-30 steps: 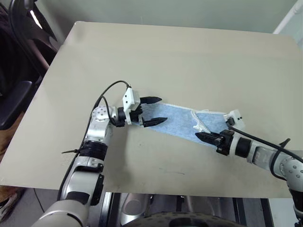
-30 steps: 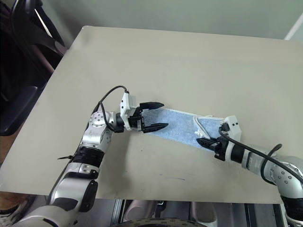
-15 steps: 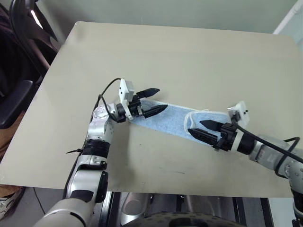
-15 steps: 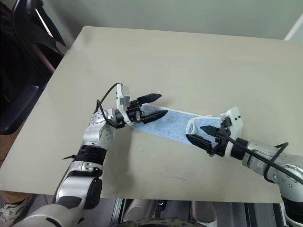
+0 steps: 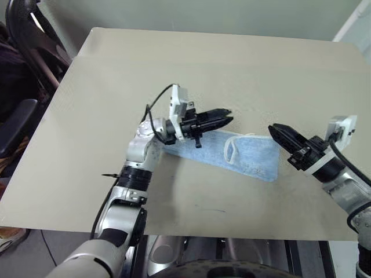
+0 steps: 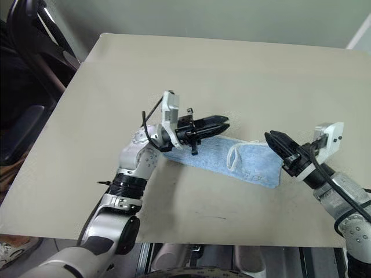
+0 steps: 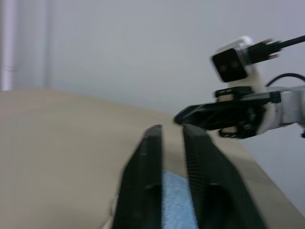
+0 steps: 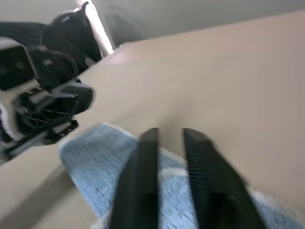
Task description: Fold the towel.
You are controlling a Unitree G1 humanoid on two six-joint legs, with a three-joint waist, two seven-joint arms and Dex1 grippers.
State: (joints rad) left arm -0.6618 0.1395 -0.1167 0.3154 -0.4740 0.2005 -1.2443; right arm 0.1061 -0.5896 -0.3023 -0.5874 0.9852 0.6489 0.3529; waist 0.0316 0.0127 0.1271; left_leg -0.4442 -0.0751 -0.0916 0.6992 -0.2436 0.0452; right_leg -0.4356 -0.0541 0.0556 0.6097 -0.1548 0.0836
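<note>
The light blue towel [image 5: 252, 161] lies flat as a long strip across the middle of the beige table [image 5: 191, 69]. Its white cord loop [image 5: 231, 148] rests on top near the centre. My left gripper [image 5: 227, 119] is shut and empty. It hovers level well above the strip's far edge, pointing right. My right gripper [image 5: 272, 128] is also shut and empty, raised just off the towel's right end and pointing left at it. In the left wrist view the left gripper's fingers [image 7: 153, 143] stand nearly together over the blue cloth [image 7: 174, 202]. The right wrist view shows the towel [image 8: 95, 160] below.
A dark chair [image 5: 26, 52] stands past the table's left edge. The table's near edge [image 5: 191, 234] runs just below both arms. Bare tabletop stretches behind the towel to the far edge.
Both grippers have shut and risen. The left one has swung right over the towel. The right one has drawn back to the right, off the towel's end. The towel stays put.
</note>
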